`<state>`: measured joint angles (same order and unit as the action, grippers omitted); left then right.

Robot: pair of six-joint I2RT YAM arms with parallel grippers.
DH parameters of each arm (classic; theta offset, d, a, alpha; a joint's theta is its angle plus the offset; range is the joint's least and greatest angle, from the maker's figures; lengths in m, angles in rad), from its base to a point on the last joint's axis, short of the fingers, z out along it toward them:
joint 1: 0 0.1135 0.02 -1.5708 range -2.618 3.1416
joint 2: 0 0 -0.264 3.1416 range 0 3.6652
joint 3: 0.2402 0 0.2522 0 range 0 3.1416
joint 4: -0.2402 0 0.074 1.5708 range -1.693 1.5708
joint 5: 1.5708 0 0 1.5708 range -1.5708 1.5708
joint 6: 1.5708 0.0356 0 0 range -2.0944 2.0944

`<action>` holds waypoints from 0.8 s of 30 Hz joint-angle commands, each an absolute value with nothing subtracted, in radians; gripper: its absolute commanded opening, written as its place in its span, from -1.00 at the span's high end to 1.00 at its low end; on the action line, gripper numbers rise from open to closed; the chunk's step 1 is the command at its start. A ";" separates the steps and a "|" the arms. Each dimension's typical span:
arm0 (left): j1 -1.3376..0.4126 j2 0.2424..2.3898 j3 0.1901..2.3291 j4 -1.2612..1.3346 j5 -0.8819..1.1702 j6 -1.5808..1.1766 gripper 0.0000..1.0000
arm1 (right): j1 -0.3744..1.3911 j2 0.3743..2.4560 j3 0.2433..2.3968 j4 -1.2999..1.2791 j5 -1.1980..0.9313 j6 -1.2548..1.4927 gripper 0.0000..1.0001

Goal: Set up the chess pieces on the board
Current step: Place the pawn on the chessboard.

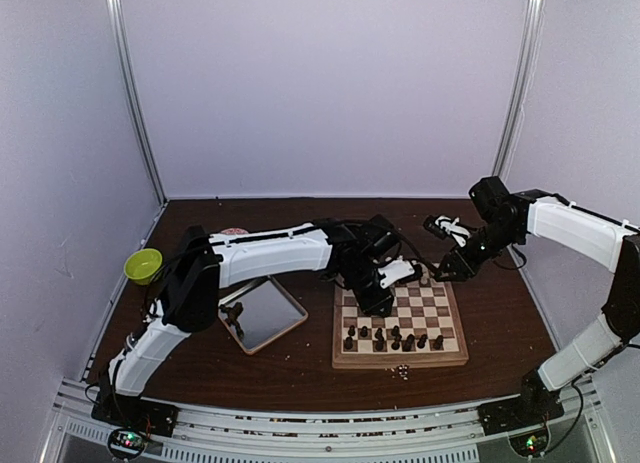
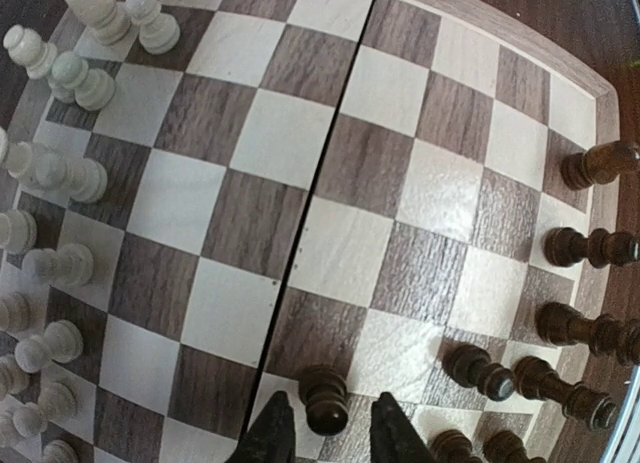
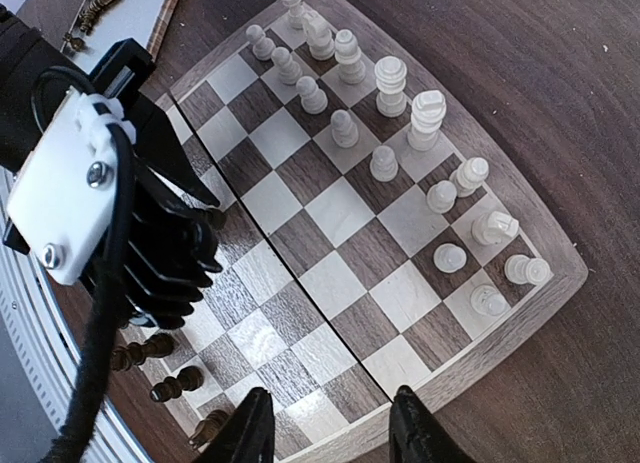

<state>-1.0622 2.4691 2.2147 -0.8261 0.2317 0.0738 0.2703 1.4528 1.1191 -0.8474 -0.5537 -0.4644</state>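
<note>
The board (image 1: 400,362) lies right of centre on the table. Cream chess pieces (image 3: 385,163) stand in two rows along one side. Dark chess pieces (image 2: 590,248) stand along the opposite side. In the left wrist view my left gripper (image 2: 331,395) straddles a dark pawn (image 2: 325,383) that stands upright on the board (image 2: 330,163). Its jaws are slightly open, with a gap on each side of the pawn. My right gripper (image 3: 330,388) hovers open and empty over the board's edge (image 3: 440,383). From above, only the right gripper (image 1: 432,275) is near the board's far side.
A square silver tray (image 1: 265,313) sits left of the board under the left arm. A green bowl (image 1: 143,265) stands at the far left. Small bits (image 1: 400,372) lie in front of the board. The left arm's black gripper body (image 3: 120,213) fills the right wrist view's left side.
</note>
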 commanded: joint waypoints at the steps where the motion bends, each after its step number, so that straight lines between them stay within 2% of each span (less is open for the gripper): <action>1: -1.066 2.460 2.253 -0.824 0.236 0.077 0.37 | 0.267 1.446 1.127 -0.839 -0.547 -0.460 0.18; 7: -1.065 2.297 2.187 -0.813 0.143 0.098 0.30 | 0.272 1.418 1.136 -0.843 -0.568 -0.494 0.16; 10: -1.051 2.118 2.037 -0.768 0.076 0.119 0.28 | 0.307 1.432 1.147 -0.859 -0.528 -0.522 0.15; 13: -1.018 1.953 1.864 -0.690 0.024 0.121 0.17 | 0.362 1.457 1.169 -0.860 -0.480 -0.525 0.15; 16: -0.959 1.826 1.729 -0.629 -0.015 0.088 0.04 | 0.443 1.493 1.199 -0.864 -0.457 -0.524 0.14; 22: -0.774 1.685 1.518 -0.512 -0.062 0.045 0.03 | 0.611 1.585 1.247 -0.861 -0.323 -0.560 0.16; 24: -0.745 1.673 1.512 -0.493 -0.084 0.026 0.03 | 0.651 1.616 1.258 -0.856 -0.305 -0.569 0.17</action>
